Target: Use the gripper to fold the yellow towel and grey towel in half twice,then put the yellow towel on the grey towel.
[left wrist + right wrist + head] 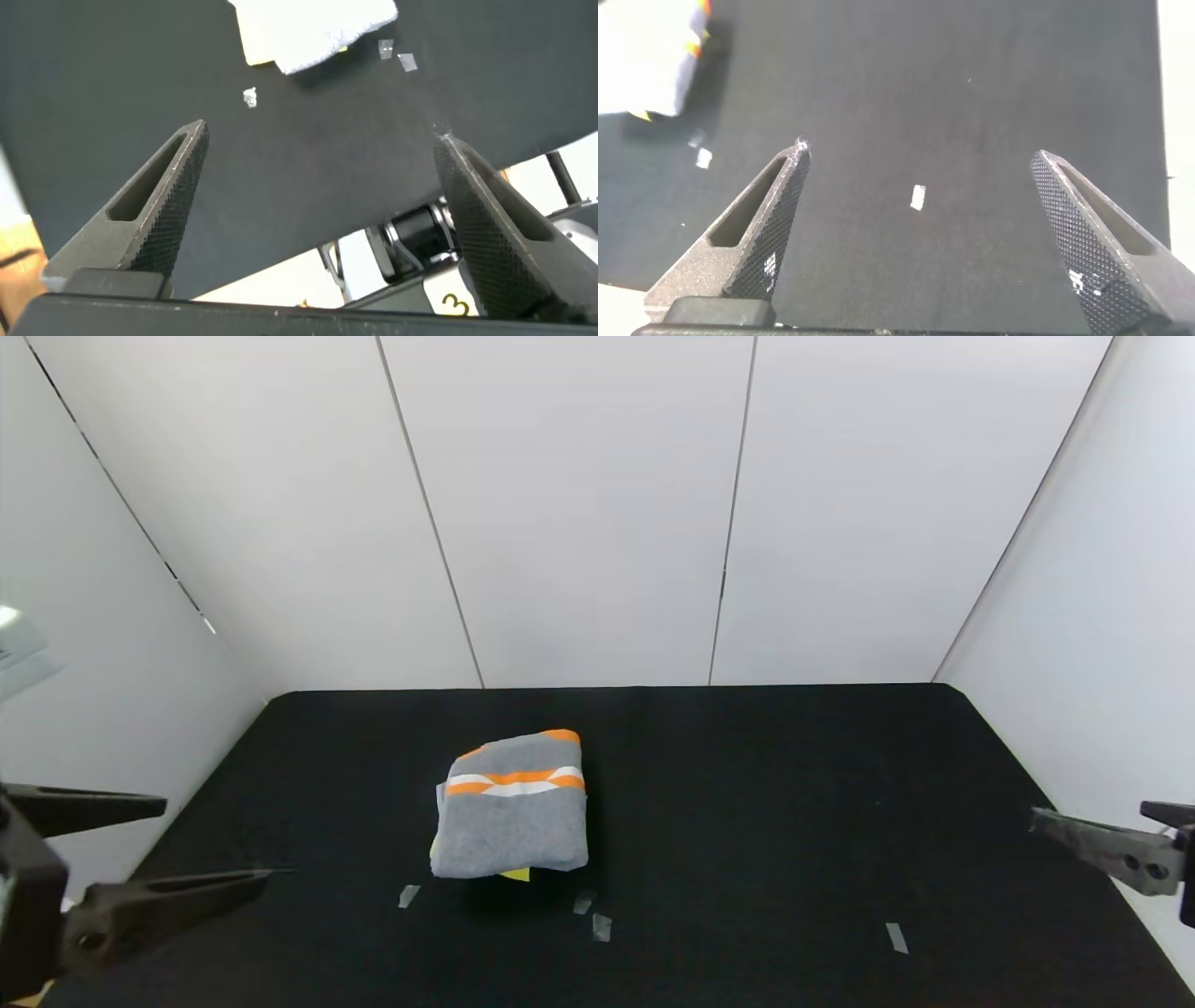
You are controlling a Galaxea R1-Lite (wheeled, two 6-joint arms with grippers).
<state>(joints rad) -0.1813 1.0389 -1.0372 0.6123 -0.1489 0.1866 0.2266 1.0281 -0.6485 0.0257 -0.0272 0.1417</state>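
The grey towel (512, 821), folded into a small thick square with its orange-and-white band up, lies left of the table's middle. Under it only slivers of the yellow towel (515, 875) stick out at the near edge and left side; the rest is hidden. The left wrist view shows the grey towel (322, 28) with the yellow towel (257, 42) peeking out from under it, far off. My left gripper (219, 836) (320, 133) hovers open and empty at the table's left edge. My right gripper (1088, 814) (921, 152) hangs open and empty at the right edge.
The black table top (747, 784) is boxed in by white walls at the back and sides. Small tape marks (408, 896) (602, 927) (896, 938) lie near the front. One tape mark (917, 197) sits between the right fingers, on the mat below.
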